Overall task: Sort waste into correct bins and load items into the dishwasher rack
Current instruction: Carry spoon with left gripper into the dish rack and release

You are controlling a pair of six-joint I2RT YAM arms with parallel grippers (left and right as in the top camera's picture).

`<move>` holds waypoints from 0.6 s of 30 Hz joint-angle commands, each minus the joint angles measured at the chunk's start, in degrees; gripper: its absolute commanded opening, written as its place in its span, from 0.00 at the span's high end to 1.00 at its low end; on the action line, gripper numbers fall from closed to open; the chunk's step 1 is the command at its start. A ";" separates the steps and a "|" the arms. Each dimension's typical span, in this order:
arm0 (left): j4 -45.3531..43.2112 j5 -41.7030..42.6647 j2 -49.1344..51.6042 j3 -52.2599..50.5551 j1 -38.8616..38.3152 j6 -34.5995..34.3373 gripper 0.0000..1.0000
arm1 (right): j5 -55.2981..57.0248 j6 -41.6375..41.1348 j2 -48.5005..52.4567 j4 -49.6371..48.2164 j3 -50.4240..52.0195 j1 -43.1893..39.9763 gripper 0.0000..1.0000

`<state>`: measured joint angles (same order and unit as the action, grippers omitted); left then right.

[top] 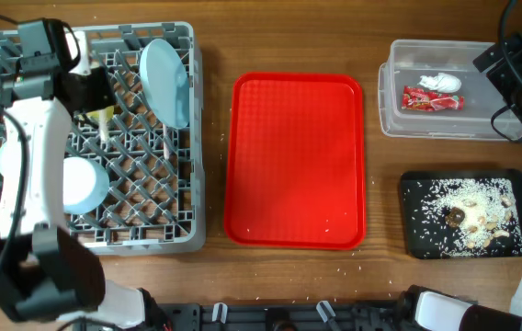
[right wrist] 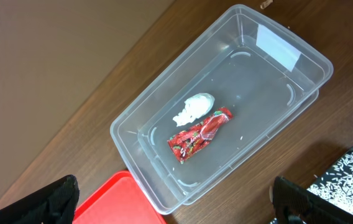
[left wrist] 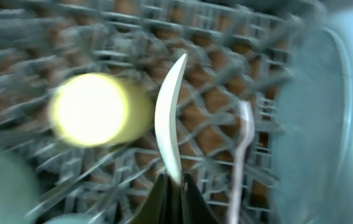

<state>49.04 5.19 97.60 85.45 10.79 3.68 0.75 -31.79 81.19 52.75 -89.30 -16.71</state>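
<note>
My left gripper (left wrist: 175, 182) is shut on the handle of the white spoon (left wrist: 170, 118) and holds it over the grey dishwasher rack (top: 187, 234); the left wrist view is blurred. In the rack are the yellow cup (left wrist: 92, 109), the white fork (left wrist: 242, 155), the upright pale blue plate (top: 164, 83) and a light blue bowl (top: 85, 184). My right gripper (right wrist: 173, 190) is open and empty above the clear tub (right wrist: 288, 93), which holds the red wrapper (right wrist: 198, 134) and the white tissue (right wrist: 195, 107). The black tray (top: 417, 241) holds rice and brown scraps (top: 468, 216).
The flat red serving tray (top: 298, 161) lies between the rack and the bins. A few rice grains are scattered on the wooden table near its front edge. My left arm (top: 31, 165) covers part of the rack, with a pale bowl partly hidden beneath it.
</note>
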 commanded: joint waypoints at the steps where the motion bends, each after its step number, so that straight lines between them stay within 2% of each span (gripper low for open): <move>1: -0.94 9.35 5.35 -0.17 -1.20 5.60 0.96 | 1.36 0.11 -0.74 0.07 0.44 -0.02 0.00; 5: -1.14 9.81 9.07 -0.17 -4.02 5.46 0.96 | 1.33 0.09 -0.74 0.07 0.44 -0.02 0.00; 8: -2.56 9.79 9.25 -0.17 -5.55 2.21 0.96 | 1.36 0.13 -0.74 0.07 0.44 -0.02 0.00; 11: -3.19 9.77 9.29 -0.17 -6.03 1.81 0.96 | 1.33 0.11 -0.74 0.04 0.44 -0.02 0.00; 12: -3.15 9.77 9.38 -0.17 -6.03 1.81 0.77 | 1.36 0.11 -0.74 0.04 0.44 -0.02 0.00; 14: -3.17 9.77 9.46 -0.17 -6.03 1.79 0.08 | 1.36 0.13 -0.74 0.07 0.44 -0.02 0.00; 15: -3.17 9.75 9.42 -0.17 -6.03 1.79 0.00 | 1.33 0.11 -0.74 0.04 0.44 -0.02 0.00; 18: -2.93 8.96 7.30 0.44 -5.75 0.13 0.00 | 1.36 0.11 -0.74 0.07 0.44 -0.02 0.00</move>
<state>46.06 13.87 106.72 85.43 4.82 5.67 0.75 -31.79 81.19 52.75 -89.30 -16.71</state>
